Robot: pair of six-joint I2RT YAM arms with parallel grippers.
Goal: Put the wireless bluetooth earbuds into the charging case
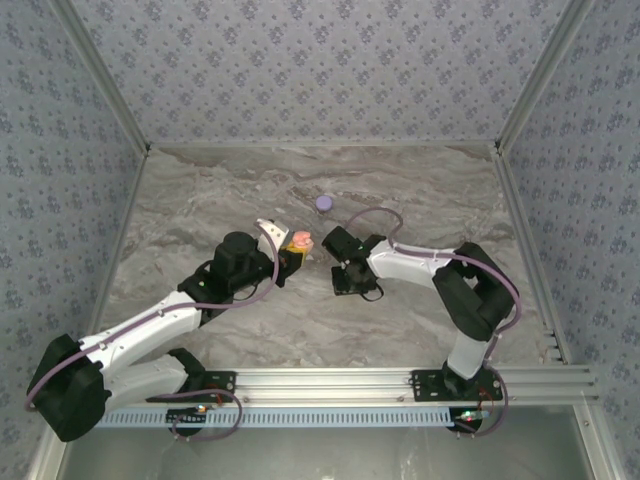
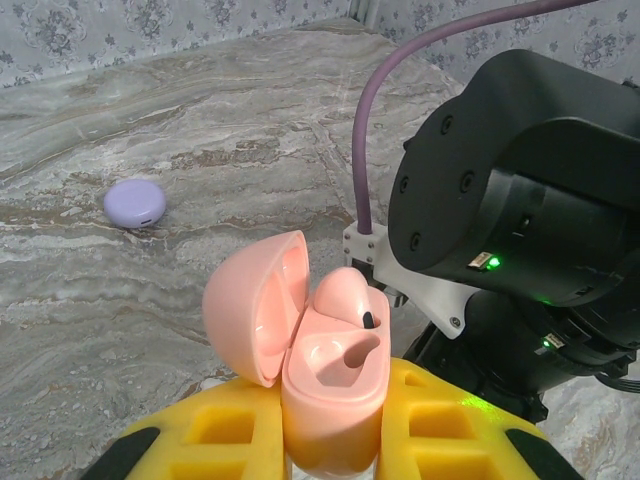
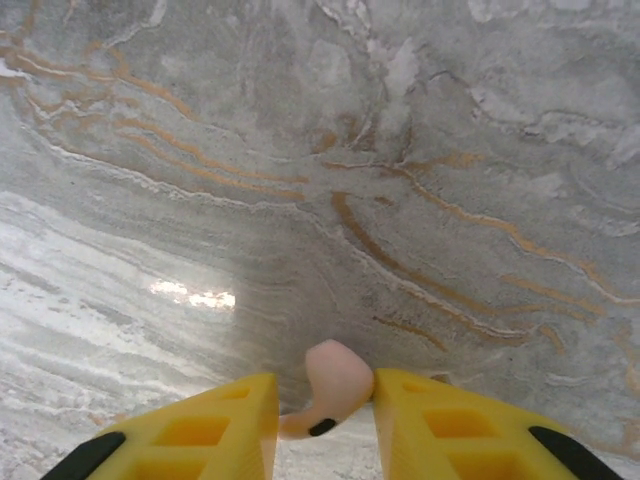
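A salmon-pink charging case [image 2: 335, 385] stands upright with its lid [image 2: 250, 305] swung open, my left gripper [image 2: 335, 425] shut on its body. One pink earbud [image 2: 345, 295] sits in its far socket; the near socket is hollow. From above, the case [image 1: 300, 241] is at mid-table. Just right of it my right gripper [image 1: 352, 283] points down at the table. In the right wrist view its yellow fingers [image 3: 440, 420] have closed on a second pink earbud [image 3: 340, 375]: the bulb presses the right finger and the stem reaches the left one.
A lilac round case [image 1: 324, 203] lies shut on the marble further back, also seen from the left wrist as a lilac case [image 2: 135, 203]. The right arm's black wrist [image 2: 520, 170] hangs close beside the pink case. Patterned walls enclose the table.
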